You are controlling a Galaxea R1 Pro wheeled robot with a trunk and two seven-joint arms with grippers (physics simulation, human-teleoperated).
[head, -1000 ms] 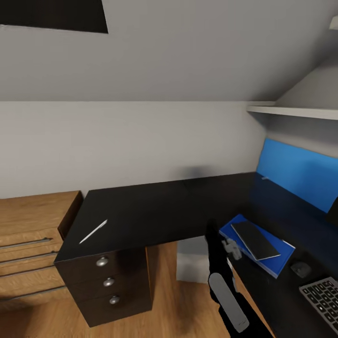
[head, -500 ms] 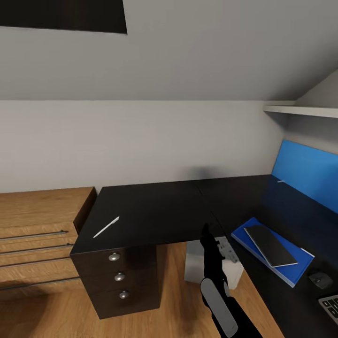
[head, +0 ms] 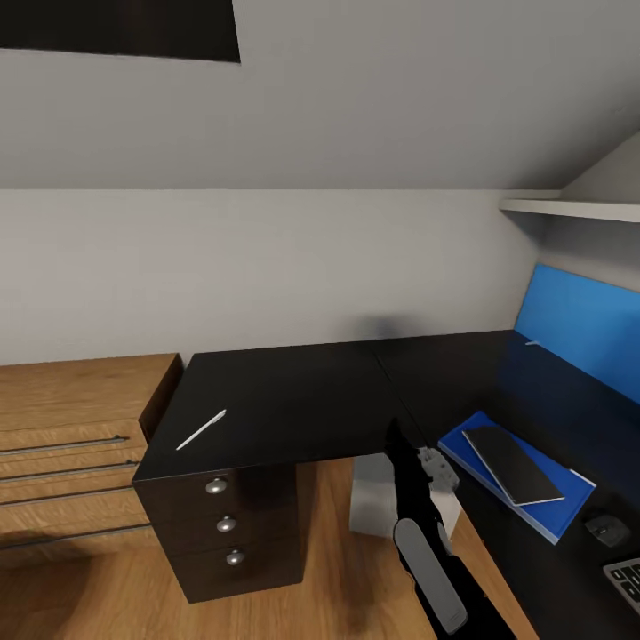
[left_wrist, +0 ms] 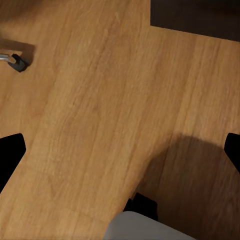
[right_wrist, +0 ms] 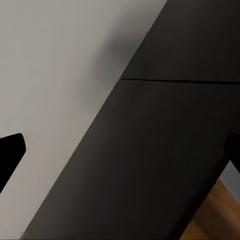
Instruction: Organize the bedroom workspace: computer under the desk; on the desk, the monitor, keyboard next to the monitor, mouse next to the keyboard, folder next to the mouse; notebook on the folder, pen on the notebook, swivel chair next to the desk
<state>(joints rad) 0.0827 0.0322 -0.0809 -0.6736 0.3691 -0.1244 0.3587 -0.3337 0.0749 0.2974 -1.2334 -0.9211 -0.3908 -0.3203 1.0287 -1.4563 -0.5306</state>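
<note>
The black L-shaped desk (head: 293, 400) fills the middle of the head view. The thin white pen (head: 202, 429) lies near its left end, above the black drawers (head: 222, 524). Toward the right, the blue folder (head: 538, 507) lies on the desk with the dark notebook (head: 511, 464) on top. The black mouse (head: 609, 529) and a corner of the keyboard (head: 627, 576) sit at the right edge. The light-grey computer (head: 378, 498) stands under the desk. My right gripper (head: 392, 437) (right_wrist: 120, 155) hovers open at the desk's inner front edge, well right of the pen. My left gripper (left_wrist: 120, 155) is open over the wood floor.
A light-wood drawer chest (head: 71, 418) stands against the desk's left end. A blue back panel (head: 578, 329) and a white shelf (head: 573, 210) rise at the right. A chair castor (left_wrist: 16, 61) shows on the floor in the left wrist view.
The head camera turned left at first, shifting the whole scene rightward, then held still. My right arm has edged slightly to the right. The pen, folder and notebook have not moved.
</note>
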